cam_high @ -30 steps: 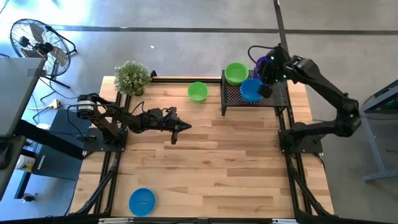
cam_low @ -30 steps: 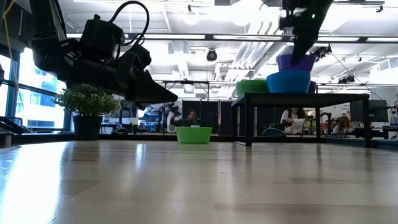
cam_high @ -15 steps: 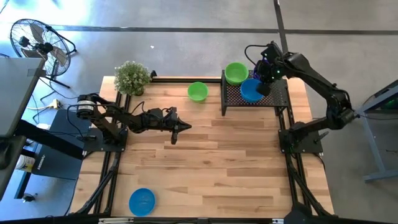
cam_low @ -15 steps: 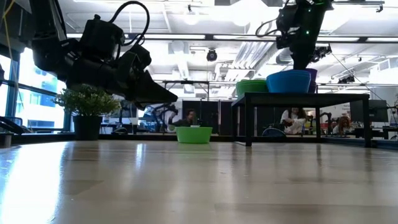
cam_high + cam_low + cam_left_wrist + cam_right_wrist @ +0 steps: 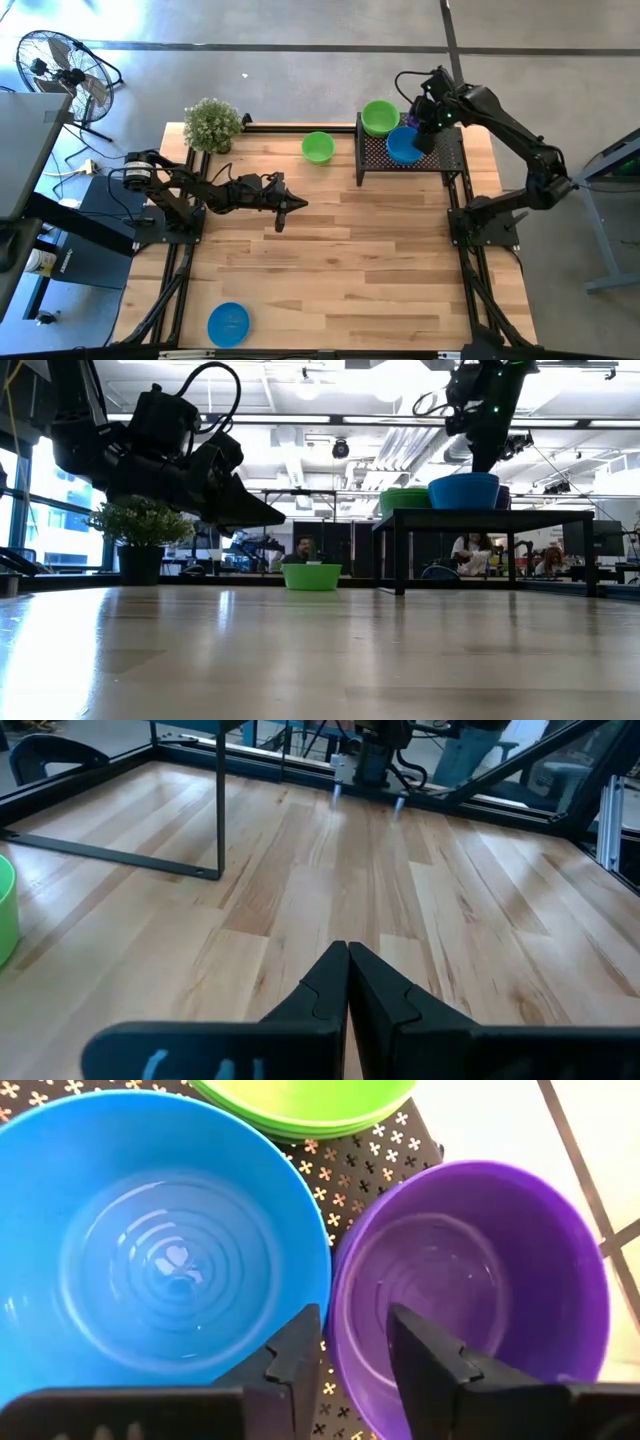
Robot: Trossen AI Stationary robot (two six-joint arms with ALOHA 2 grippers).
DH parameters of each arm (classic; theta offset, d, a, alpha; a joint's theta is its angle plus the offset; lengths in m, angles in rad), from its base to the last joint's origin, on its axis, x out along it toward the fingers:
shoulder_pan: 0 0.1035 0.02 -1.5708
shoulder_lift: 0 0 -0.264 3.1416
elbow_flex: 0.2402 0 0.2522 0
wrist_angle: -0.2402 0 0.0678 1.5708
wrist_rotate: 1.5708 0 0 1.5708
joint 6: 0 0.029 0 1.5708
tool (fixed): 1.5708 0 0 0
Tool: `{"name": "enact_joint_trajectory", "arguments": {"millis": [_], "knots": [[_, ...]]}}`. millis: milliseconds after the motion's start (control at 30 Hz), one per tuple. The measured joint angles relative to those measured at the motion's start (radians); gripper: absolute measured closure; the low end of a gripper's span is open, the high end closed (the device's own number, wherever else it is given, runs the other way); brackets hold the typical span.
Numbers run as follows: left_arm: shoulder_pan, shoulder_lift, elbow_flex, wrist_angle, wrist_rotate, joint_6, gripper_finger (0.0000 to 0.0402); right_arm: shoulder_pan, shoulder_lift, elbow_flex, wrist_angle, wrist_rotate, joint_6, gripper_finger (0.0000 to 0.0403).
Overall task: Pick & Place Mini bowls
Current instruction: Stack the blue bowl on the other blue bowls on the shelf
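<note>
On the black mesh rack (image 5: 445, 155) at the far right stand mini bowls in green, blue and purple, with the purple bowl nested in another purple one (image 5: 480, 1280). My right gripper (image 5: 345, 1355) hangs open over them. One finger (image 5: 295, 1355) is outside the purple bowl's near rim and the other (image 5: 430, 1365) is inside it, with gaps showing. Another green bowl (image 5: 318, 147) sits on the table left of the rack, and a blue bowl (image 5: 228, 323) lies near the front left. My left gripper (image 5: 347, 955) is shut and empty above mid-table.
A potted plant (image 5: 212, 125) stands at the table's far left corner. The rack stands on thin legs (image 5: 398, 555) with open space beneath. Bare wooden tabletop (image 5: 380, 260) spans the middle and the near right. People sit in the room behind (image 5: 470, 555).
My right gripper has come down over the rack with the purple bowl. The bowl hung above the blue bowl's rim a second ago and now sits low on the rack, behind the blue bowl in the low view.
</note>
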Motion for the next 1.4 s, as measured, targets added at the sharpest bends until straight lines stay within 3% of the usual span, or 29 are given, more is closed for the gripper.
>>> {"name": "enact_joint_trajectory", "arguments": {"millis": [167, 367, 433, 667, 933, 1167, 1400], "knots": [[0.000, 0.000, 0.000, 0.000, 0.002, 0.000, 0.0399, 0.000, -0.058, 0.000, -0.004, -0.045, 0.003, 0.0304], [0.000, 0.000, 0.000, -0.005, 0.008, 0.000, 0.0399, 0.018, -0.184, 0.000, 0.032, -0.156, 0.076, 0.0387], [0.000, 0.000, 0.000, -0.013, 0.008, 0.000, 0.0399, 0.045, -0.239, -0.031, 0.083, -0.167, 0.083, 0.0396], [0.000, 0.000, 0.000, -0.027, 0.008, -0.002, 0.0399, 0.164, -0.484, -0.370, 0.458, -0.333, 0.180, 0.0391], [0.000, 0.000, 0.000, -0.068, -0.011, -0.035, 0.0399, 0.381, -0.715, -0.759, 0.998, -0.347, 0.332, 0.0397], [0.000, -0.039, 0.000, -0.061, 0.067, 0.000, 0.0399, 0.547, -0.801, -1.012, 1.349, -0.340, 0.419, 0.0400], [0.000, -0.123, 0.000, -0.145, 0.132, 0.001, 0.0399, 0.673, -0.806, -1.137, 1.495, -0.287, 0.421, 0.0401]]}}
